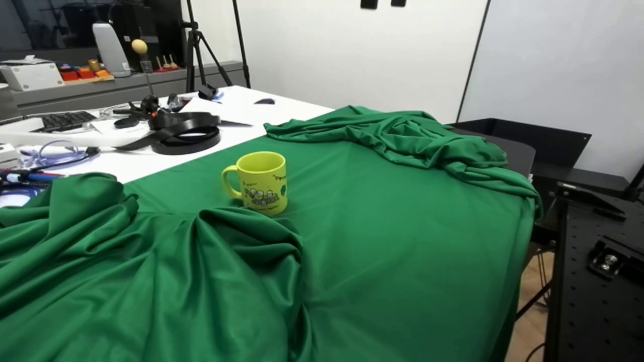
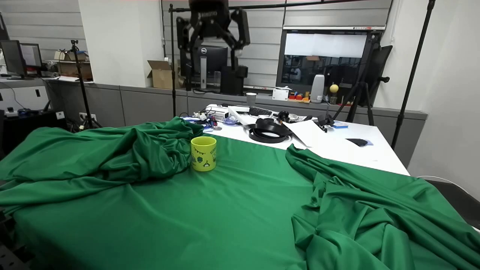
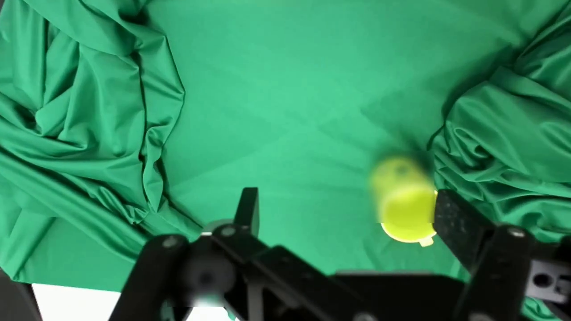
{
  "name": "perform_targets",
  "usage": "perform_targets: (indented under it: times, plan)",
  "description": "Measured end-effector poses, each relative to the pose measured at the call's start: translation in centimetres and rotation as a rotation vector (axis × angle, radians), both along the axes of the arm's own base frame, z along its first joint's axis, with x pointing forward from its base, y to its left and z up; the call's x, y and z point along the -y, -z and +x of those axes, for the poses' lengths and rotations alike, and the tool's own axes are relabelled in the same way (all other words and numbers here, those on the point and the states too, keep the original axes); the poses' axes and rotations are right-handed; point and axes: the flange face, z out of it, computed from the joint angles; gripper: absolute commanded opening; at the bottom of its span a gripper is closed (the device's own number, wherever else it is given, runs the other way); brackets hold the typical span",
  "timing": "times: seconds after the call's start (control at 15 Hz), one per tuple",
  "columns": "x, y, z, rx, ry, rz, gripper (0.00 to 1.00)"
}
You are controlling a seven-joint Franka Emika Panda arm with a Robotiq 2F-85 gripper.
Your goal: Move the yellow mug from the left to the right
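The yellow mug (image 1: 263, 186) stands upright on the green cloth, with dark prints on its side and its loop handle facing left in an exterior view. It also stands upright in an exterior view (image 2: 203, 155), beside a heap of cloth, its handle hidden there. My gripper (image 2: 212, 71) is open and empty, high above the table. In the wrist view the gripper's fingers (image 3: 348, 200) are wide apart. The mug (image 3: 406, 209) shows below them, near the right finger, which covers part of its edge. The mug is partly blurred there.
Bunched green cloth lies beside the mug (image 1: 151, 271) and across the table (image 1: 402, 136). A white table part (image 2: 348, 152) holds black tape rolls (image 2: 268, 131), cables and papers. Tripods (image 1: 196, 55) stand behind it.
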Motion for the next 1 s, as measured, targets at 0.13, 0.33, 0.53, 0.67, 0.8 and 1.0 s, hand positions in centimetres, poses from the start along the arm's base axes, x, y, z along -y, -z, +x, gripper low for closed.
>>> perform_targets:
  times: [0.13, 0.33, 0.53, 0.67, 0.8, 1.0]
  plan:
    - [-1.1, 3.1, 1.3, -0.010, -0.009, -0.003, 1.00]
    - [-2.0, 5.4, 2.2, -0.022, -0.013, -0.003, 1.00]
    - [-1.9, 5.3, 2.2, -0.020, -0.012, 0.000, 1.00]
    - [-2.2, 5.9, 2.1, -0.031, 0.002, -0.006, 1.00]
    - [-2.8, 7.5, 2.5, -0.039, 0.036, -0.027, 1.00]
    - [-4.2, 11.6, 3.6, -0.046, 0.090, -0.044, 1.00]
